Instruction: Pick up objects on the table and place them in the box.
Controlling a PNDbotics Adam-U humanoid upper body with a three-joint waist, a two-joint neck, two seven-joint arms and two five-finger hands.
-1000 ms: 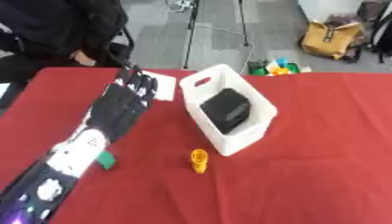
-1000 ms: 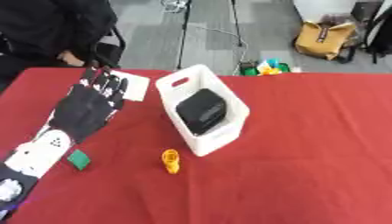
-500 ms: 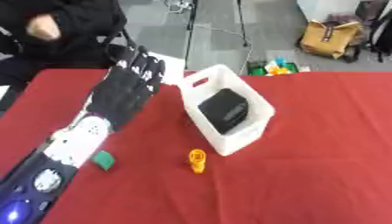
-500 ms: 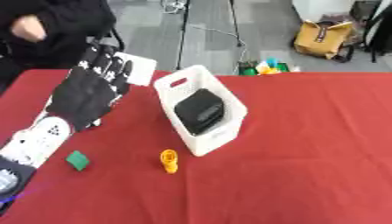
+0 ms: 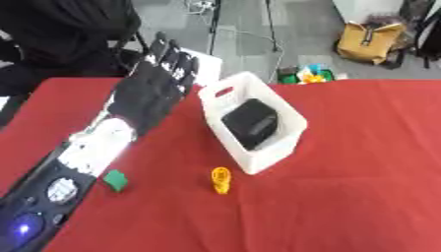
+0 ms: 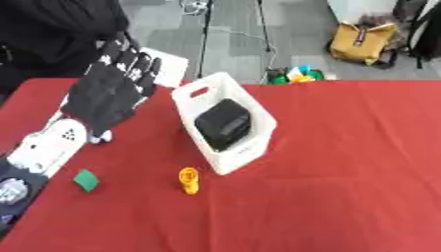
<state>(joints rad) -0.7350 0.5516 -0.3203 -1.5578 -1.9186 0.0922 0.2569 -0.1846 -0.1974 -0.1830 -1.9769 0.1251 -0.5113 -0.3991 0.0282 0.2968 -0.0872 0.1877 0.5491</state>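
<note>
A white box (image 5: pixel 289 121) stands askew in the middle of the red table, with a black block (image 5: pixel 251 122) inside it. My left hand (image 5: pixel 155 93) is raised above the table's left part, fingers straight and spread, holding a white sheet, just left of the box. A small yellow object (image 5: pixel 221 179) lies in front of the box's near corner. A small green block (image 5: pixel 114 180) rests on the cloth beside my left forearm. My right hand shows in neither view.
The red tablecloth (image 5: pixel 362 187) stretches wide on the right. The white sheet (image 6: pixel 164 66) is in my left hand, above the cloth. Beyond the table are a seated person in black, a tripod, colourful toys (image 5: pixel 306 76) and a yellow bag (image 5: pixel 370 43) on the floor.
My left arm has lifted and swung right, toward the box, with the fingers still straight. The box, yellow object and green block have stayed put.
</note>
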